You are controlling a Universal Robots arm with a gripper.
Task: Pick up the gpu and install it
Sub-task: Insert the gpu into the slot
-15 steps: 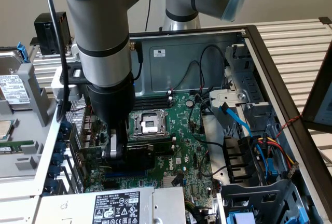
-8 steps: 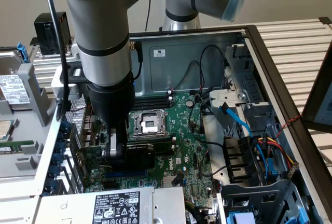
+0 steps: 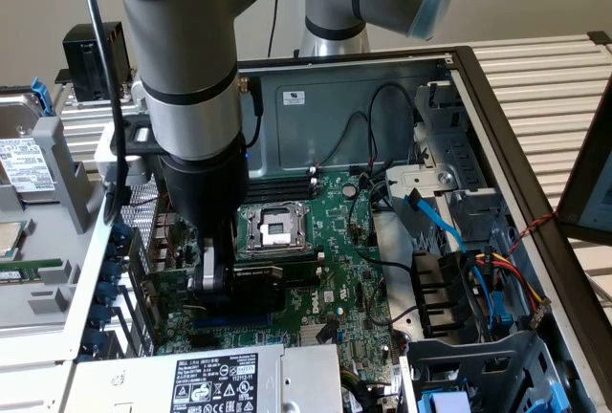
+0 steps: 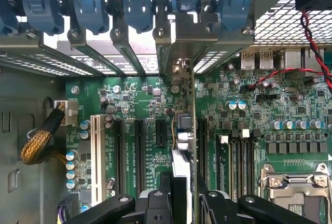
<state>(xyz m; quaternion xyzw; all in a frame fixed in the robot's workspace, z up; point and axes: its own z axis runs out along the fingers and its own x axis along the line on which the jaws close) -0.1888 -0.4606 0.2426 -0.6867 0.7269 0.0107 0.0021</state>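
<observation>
Latches in blue are being shown along the case's wall at the exterior view's left. Next, the gpu is being clamped on edge in the gripper, low over the motherboard, beside the CPU socket. Room rightward is being narrowed by cables. The arm is being held vertical.

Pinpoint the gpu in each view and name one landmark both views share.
Exterior view: the gpu sits at the gripper, just on the near side of the CPU socket.
Wrist view: the gpu is edge-on in the gripper, over the expansion slots.
Shared landmark: the CPU socket.
</observation>
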